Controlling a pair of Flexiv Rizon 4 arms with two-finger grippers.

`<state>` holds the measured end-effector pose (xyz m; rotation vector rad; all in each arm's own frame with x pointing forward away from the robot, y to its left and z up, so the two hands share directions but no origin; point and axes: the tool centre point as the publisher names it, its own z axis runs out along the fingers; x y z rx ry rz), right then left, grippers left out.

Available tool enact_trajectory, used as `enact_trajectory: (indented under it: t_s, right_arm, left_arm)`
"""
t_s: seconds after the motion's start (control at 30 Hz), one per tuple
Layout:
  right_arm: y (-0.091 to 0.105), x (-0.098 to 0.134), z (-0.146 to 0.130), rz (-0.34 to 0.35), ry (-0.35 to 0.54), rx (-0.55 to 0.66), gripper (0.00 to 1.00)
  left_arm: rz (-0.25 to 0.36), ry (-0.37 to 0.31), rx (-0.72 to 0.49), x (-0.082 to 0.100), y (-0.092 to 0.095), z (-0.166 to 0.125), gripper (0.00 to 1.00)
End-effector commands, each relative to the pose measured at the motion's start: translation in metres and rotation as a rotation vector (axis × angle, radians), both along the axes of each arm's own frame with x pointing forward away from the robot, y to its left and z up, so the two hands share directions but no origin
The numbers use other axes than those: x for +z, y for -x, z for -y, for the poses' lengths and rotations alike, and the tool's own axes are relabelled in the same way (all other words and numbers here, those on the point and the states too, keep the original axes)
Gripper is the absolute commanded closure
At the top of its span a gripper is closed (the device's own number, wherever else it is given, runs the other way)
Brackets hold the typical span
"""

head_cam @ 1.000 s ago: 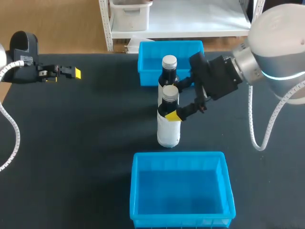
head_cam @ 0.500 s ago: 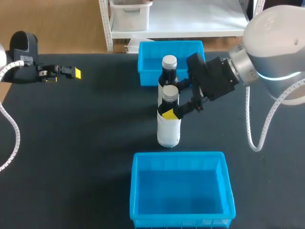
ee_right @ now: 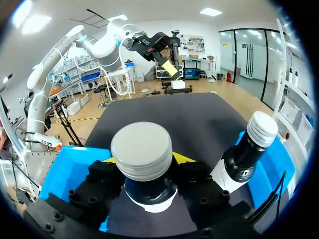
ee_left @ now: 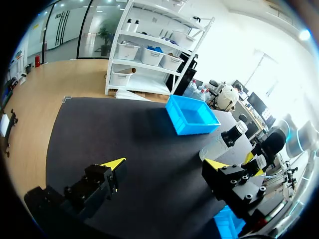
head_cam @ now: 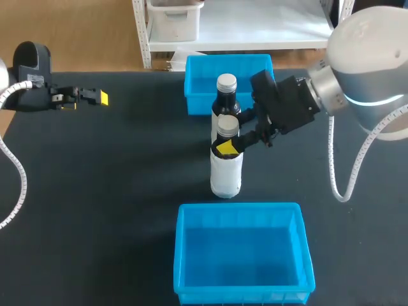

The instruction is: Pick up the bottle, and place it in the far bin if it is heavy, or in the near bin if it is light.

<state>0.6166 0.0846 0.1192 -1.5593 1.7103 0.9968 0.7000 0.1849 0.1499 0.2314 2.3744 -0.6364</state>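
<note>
- Right gripper [head_cam: 228,143]: entered from the right side of the table and sat at the neck of the nearer bottle [head_cam: 225,171], just under its silver cap; in the right wrist view the right gripper [ee_right: 147,164] had one black finger against each side of the dark neck, with a yellow tip showing on either side; recorded as partly open and still closing on the nearer bottle [ee_right: 143,164].
- Nearer bottle: white body, dark neck, silver screw cap; stood upright near the middle of the table [head_cam: 115,178], between the two bins; its base appeared to rest on the dark surface, though contact could not be confirmed.
- Second bottle [head_cam: 226,95]: same make, upright, directly behind the nearer one and just in front of the far bin; in the right wrist view the second bottle [ee_right: 247,149] stood just beside the gripper, apart from its fingers.
- Far bin [head_cam: 196,67]: blue, at the far edge of the table; no bottle seen inside.
- Near bin [head_cam: 183,255]: blue, at the near edge, just in front of the nearer bottle; interior showed only its blue floor.
- Left gripper [head_cam: 94,97]: held over the far left part of the table, well apart from bottles and bins; in the left wrist view the left gripper [ee_left: 164,164] had its two yellow-tipped fingers spread wide with only bare table between them; recorded as wide and holding nothing.
- Left wrist view also took in the far bin [ee_left: 192,115] and, to its right, both bottles with the right arm at them.
</note>
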Motion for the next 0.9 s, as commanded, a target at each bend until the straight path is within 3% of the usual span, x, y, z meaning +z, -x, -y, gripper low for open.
enact_trajectory:
  t_s: [0.03, 0.13, 0.2, 0.23, 0.9]
  right_arm:
    - [0.001, -0.001, 0.001, -0.002, -0.003, 0.001, 0.57]
    - [0.001, -0.001, 0.0, -0.001, -0.004, 0.0, 0.72]
    - [0.001, 0.001, 0.0, 0.001, -0.005, -0.001, 0.94]
    - [0.001, 0.003, 0.0, 0.003, -0.005, -0.001, 1.0]
    - [-0.013, 0.068, 0.01, 0.053, 0.012, -0.014, 1.0]
  left_arm:
    - [0.0, 0.0, 0.0, 0.0, 0.0, 0.0, 0.0]
    - [0.0, 0.0, 0.0, 0.0, 0.0, 0.0, 0.0]
    - [0.0, 0.0, 0.0, 0.0, 0.0, 0.0, 0.0]
    - [0.0, 0.0, 0.0, 0.0, 0.0, 0.0, 0.0]
    - [0.0, 0.0, 0.0, 0.0, 0.0, 0.0, 0.0]
